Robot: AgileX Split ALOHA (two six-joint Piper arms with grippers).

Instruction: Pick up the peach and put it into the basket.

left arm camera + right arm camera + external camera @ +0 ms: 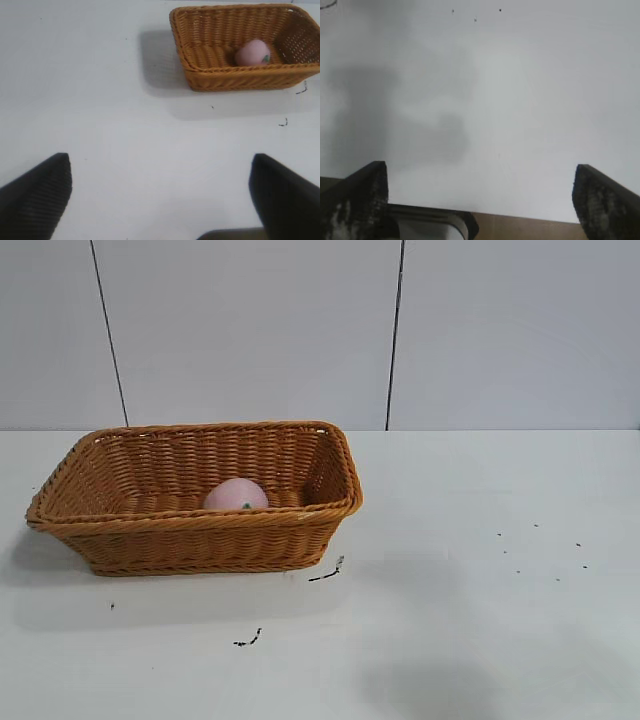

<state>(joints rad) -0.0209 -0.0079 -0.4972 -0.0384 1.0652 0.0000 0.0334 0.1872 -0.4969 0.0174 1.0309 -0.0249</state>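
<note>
Left wrist view is showing the peach (252, 52) sitting inside the basket (235, 77), well ahead of the left gripper (160, 195) (fingers spread, holding nothing), so delivery looks done.

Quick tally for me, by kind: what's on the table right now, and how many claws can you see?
Peach: 1, inside the basket
Basket: 1
Claws: 2, left claw and right claw, both open and empty over bare table
Total: 4
</note>
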